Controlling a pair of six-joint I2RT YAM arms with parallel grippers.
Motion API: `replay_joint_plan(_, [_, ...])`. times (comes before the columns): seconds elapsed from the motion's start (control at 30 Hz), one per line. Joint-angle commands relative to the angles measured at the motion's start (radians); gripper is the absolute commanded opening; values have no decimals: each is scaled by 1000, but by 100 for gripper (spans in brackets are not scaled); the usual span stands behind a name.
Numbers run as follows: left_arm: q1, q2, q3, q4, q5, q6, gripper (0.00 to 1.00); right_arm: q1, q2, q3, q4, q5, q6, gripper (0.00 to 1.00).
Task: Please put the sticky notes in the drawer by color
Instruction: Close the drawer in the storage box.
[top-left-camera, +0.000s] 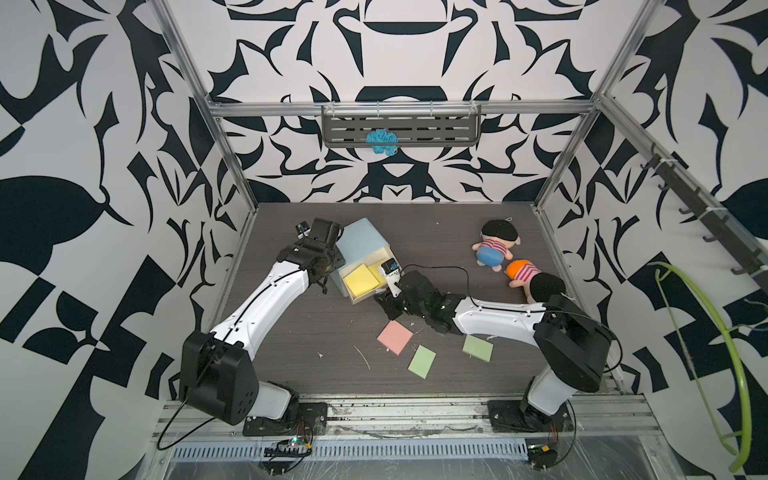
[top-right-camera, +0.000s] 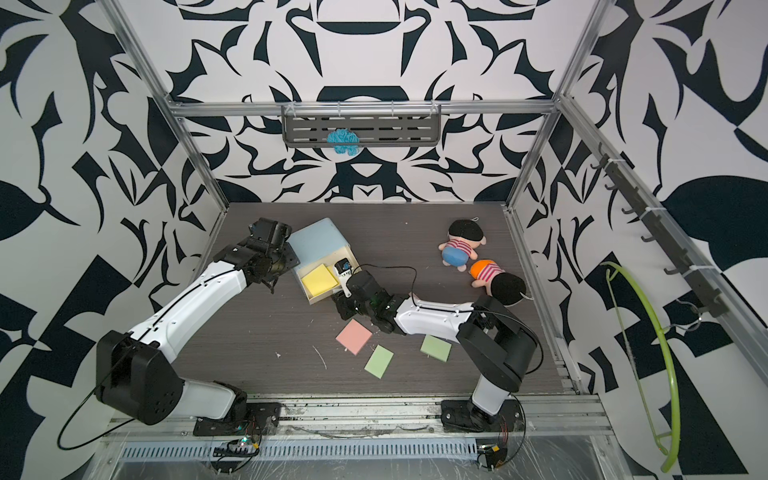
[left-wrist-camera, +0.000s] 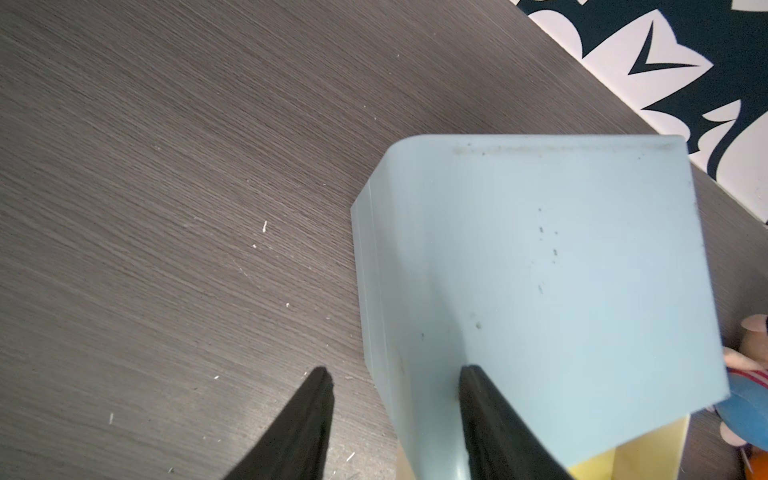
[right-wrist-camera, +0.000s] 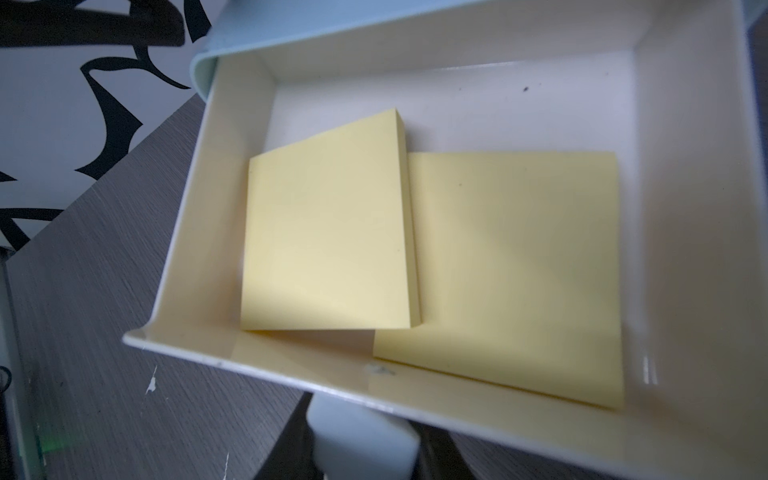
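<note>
The pale blue drawer chest (top-left-camera: 361, 241) stood at about ten o'clock on the table (top-left-camera: 291, 361) in both top views, with a cream drawer (right-wrist-camera: 187, 232) pulled out toward six o'clock. Inside lay two yellow sticky notes: a tilted yellow pad (right-wrist-camera: 328, 232) with its edge resting over a flat yellow pad (right-wrist-camera: 519, 270).

The right gripper (right-wrist-camera: 361, 436) had its fingers closed on that drawer's bluish knob (right-wrist-camera: 361, 453). The left gripper (left-wrist-camera: 395, 374) stood partly open astride the chest's upper edge, one finger over the blue top and the other beside the wall, with a gap showing and nothing held.

At five o'clock from the chest a pink sticky note (top-left-camera: 395, 337) and two green sticky notes (top-left-camera: 422, 361) (top-left-camera: 478, 348) lay flat and apart from one another. Two plush dolls (top-left-camera: 496, 247) lay at three o'clock. At twelve o'clock, a wall rack (top-left-camera: 440, 124) held a blue knitted bundle (top-left-camera: 380, 141).
</note>
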Motion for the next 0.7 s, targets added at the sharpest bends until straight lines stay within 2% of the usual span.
replay_joint_plan(0.0, [3,6,-36,-86,0,25,54,-5,-48,64,36,34,13,19])
replay_joint_plan(0.4, [3,24,-37,-70,31,64,53,-6,-62,191,-146,68,26,19])
replay_joint_plan(0.67, [3,34,-43,-51,84,99,52,-18,28,322,-230,56,-29,20])
